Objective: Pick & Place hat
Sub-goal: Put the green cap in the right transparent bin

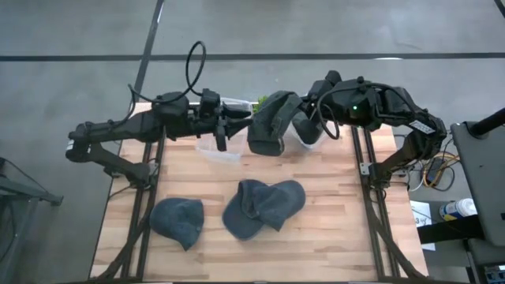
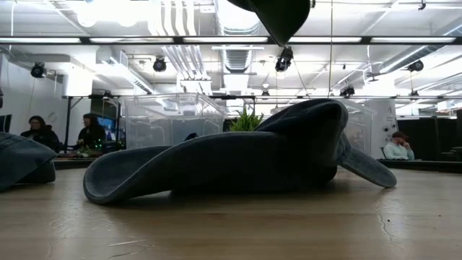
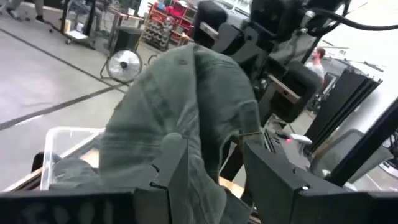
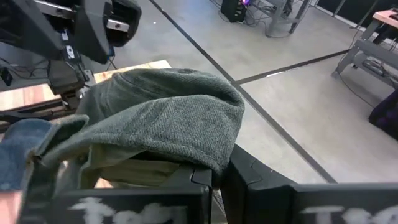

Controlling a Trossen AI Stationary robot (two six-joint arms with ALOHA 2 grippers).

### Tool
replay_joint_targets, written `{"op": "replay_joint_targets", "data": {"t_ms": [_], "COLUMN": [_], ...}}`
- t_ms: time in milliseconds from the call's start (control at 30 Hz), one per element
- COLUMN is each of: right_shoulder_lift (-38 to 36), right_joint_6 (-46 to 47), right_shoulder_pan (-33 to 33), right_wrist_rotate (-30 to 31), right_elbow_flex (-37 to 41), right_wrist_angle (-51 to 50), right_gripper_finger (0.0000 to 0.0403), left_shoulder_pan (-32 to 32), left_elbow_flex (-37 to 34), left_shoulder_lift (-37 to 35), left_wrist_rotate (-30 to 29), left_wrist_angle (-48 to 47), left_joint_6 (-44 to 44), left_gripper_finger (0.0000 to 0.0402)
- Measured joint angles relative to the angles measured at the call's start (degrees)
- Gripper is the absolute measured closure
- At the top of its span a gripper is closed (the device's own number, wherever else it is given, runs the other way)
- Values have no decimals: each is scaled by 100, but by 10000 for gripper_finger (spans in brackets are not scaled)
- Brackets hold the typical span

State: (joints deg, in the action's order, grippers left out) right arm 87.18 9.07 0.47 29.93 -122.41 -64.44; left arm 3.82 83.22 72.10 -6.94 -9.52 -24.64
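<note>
Hat (image 1: 271,122) is being held aloft by right gripper (image 4: 214,177), clamped on its edge, left gripper (image 3: 214,168) parted around it; placing is judged pending, two hats (image 1: 263,207) lying untouched.

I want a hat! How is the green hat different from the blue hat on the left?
The green hat hangs in the air between the two arms, held by the shut right gripper; the blue hat lies flat on the table. Green is hanging folded, blue is slumped. Both are soft caps.
</note>
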Motion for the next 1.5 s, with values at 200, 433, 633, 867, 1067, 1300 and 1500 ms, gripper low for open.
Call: {"op": "replay_joint_targets", "data": {"t_ms": [200,433,633,867,1067,1300,1500], "right_shoulder_lift": [-58,-88,-88,-88,-88,-88,-88], "right_joint_6": [220,299,299,297,341,406,406], "right_shoulder_pan": [0,0,0,0,-2,-4,-4], "right_wrist_rotate": [-2,-42,-50,-57,-48,-39,-39], "right_elbow_flex": [0,0,0,0,0,2,2], "right_wrist_angle": [-61,-161,-169,-180,-178,-289,-286], "right_gripper_finger": [394,394,394,394,394,394,394], "left_shoulder_pan": [110,111,109,109,122,186,153], "left_elbow_flex": [32,239,601,748,756,761,761], "left_shoulder_lift": [-5,41,46,179,214,188,181], "left_wrist_rotate": [510,594,69,-686,-780,-657,-81], "left_wrist_angle": [64,-75,-1102,-2026,-1950,-1488,-882], "left_joint_6": [-15,749,1333,1552,1722,1148,990], "left_gripper_finger": [254,254,254,254,254,254,254]}}
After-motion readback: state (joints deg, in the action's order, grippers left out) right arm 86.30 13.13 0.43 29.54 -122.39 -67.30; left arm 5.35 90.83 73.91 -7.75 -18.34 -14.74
